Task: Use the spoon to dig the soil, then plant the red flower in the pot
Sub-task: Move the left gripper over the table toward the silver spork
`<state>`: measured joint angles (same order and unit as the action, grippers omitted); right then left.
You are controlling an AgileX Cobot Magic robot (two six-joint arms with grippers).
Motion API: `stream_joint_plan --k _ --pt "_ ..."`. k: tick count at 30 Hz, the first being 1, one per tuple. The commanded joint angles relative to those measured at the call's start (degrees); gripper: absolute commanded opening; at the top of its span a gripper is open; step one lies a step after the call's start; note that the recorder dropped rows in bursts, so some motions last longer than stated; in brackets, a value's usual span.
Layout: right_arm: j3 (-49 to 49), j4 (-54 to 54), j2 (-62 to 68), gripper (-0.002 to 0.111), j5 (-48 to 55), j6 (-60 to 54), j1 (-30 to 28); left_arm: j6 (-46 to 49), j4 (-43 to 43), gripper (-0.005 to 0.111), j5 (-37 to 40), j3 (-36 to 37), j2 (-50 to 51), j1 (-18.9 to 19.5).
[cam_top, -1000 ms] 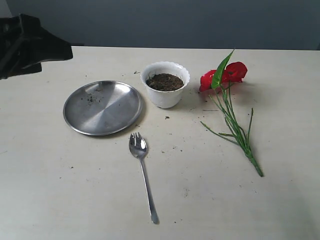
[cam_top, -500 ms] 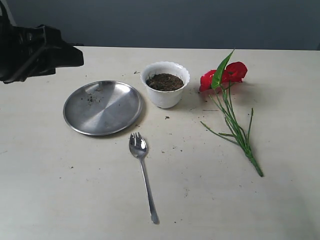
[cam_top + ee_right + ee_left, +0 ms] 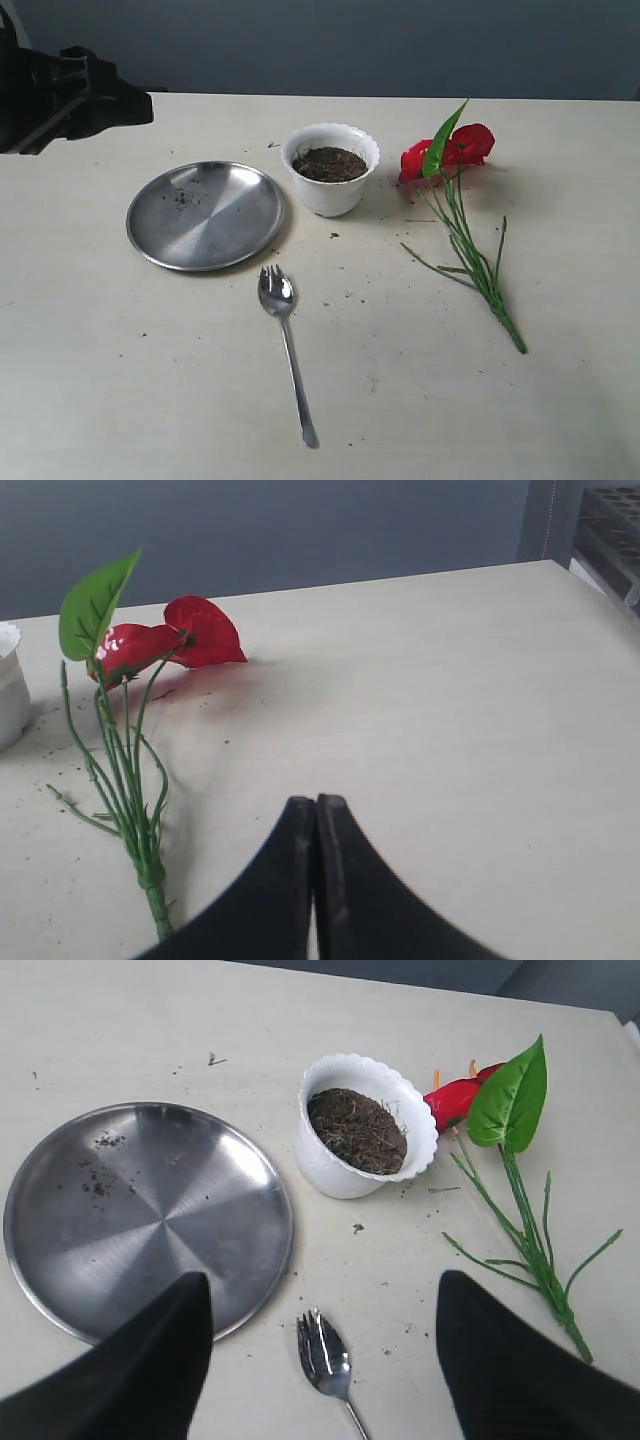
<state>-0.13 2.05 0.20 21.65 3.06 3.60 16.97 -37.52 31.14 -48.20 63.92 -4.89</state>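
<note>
While the spoon [image 3: 291,360] lies untouched, the left end effector [image 3: 322,1295] gapes — empty.

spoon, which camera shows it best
The exterior view: it shows the spoon whole, from tined bowl to handle end. The left wrist view catches only the bowl and the start of the handle, cut off at the frame edge. The right wrist view does not show it.

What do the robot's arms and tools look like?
All black. The left arm is a chunky, angular shape. The left tool has two smooth matte fingers, wide at the base and tapering to rounded tips. The right tool has the same curved, tapering fingers. No cables or markings show.
</note>
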Motion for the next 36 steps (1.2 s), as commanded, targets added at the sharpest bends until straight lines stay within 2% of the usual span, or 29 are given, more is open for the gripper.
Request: stream_joint_plan --k 1,9,15,18,30,36 --pt "0.1 0.0 -0.2 0.000 -0.7 -0.3 -0.2 -0.3 -0.4 0.061 -0.2 -0.4 0.0 -0.3" --pt "0.1 0.0 -0.2 0.000 -0.7 -0.3 -0.2 -0.3 0.4 0.061 -1.7 -0.4 0.0 -0.3" --pt "0.1 0.0 -0.2 0.000 -0.8 -0.3 -0.2 -11.0 11.8 0.061 -1.8 0.2 1.0 -1.9" --pt "0.1 0.0 -0.2 0.000 -0.8 -0.3 -0.2 -17.0 17.0 0.061 -2.1 0.2 2.4 -3.9" --pt "0.1 0.0 -0.2 0.000 -0.8 -0.3 -0.2 -26.4 18.8 0.061 -9.5 0.1 12.5 -13.2" --pt "0.1 0.0 -0.2 0.000 -0.7 -0.3 -0.2 -33.3 24.6 0.061 -9.8 -0.6 16.6 -17.5"
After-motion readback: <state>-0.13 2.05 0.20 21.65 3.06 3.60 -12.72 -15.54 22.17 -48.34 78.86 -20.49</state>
